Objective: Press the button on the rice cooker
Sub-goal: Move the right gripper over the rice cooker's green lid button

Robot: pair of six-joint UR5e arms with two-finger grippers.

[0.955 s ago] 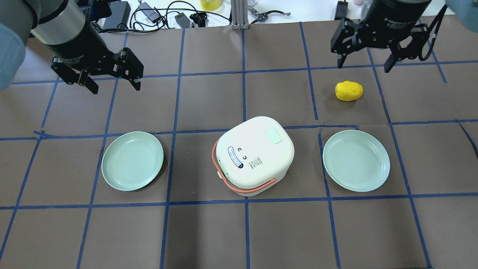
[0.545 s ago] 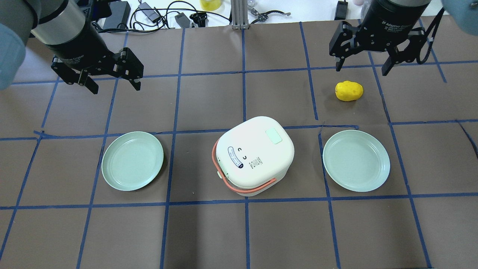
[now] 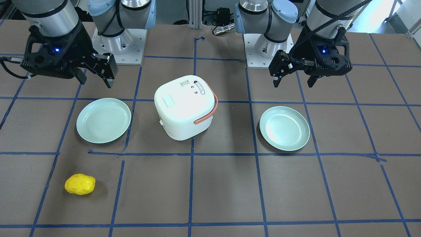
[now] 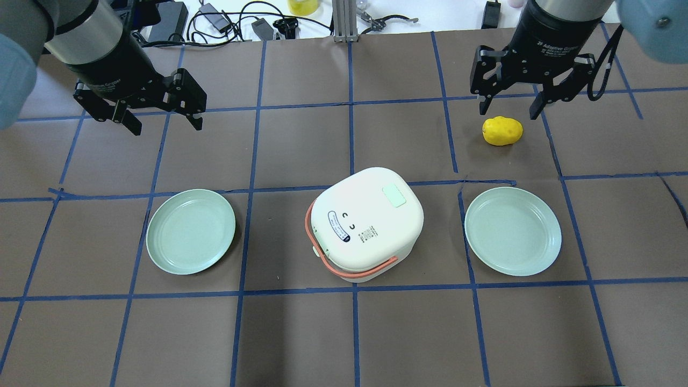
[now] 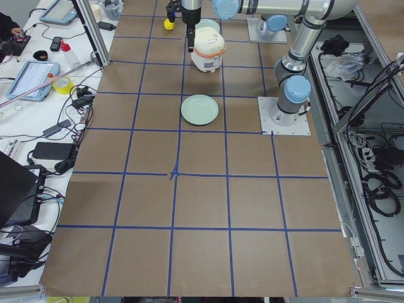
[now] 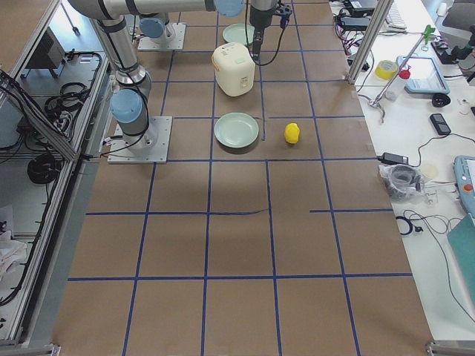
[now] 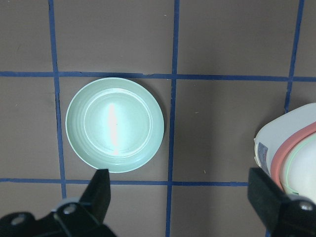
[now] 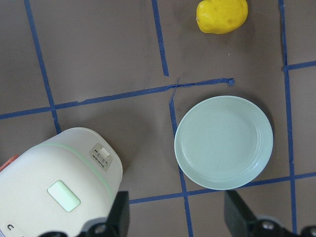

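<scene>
The white rice cooker point(image 4: 365, 223) with an orange handle stands closed at the table's middle, also seen in the front view point(image 3: 184, 110). Its pale mint button point(image 4: 393, 196) sits flush in the lid top and shows in the front view point(image 3: 169, 101) and the right wrist view point(image 8: 64, 195). My left gripper point(image 4: 166, 126) is open and empty, hovering far back left of the cooker. My right gripper point(image 4: 508, 112) is open and empty, hovering back right of the cooker, high above the table near a yellow potato-like object point(image 4: 502, 130).
A mint plate point(image 4: 191, 231) lies left of the cooker and another mint plate point(image 4: 513, 231) lies right of it. Cables and gear lie beyond the table's far edge. Blue tape lines grid the brown table.
My right gripper has moved left and toward the table's middle. The left gripper and the cooker have not moved.
</scene>
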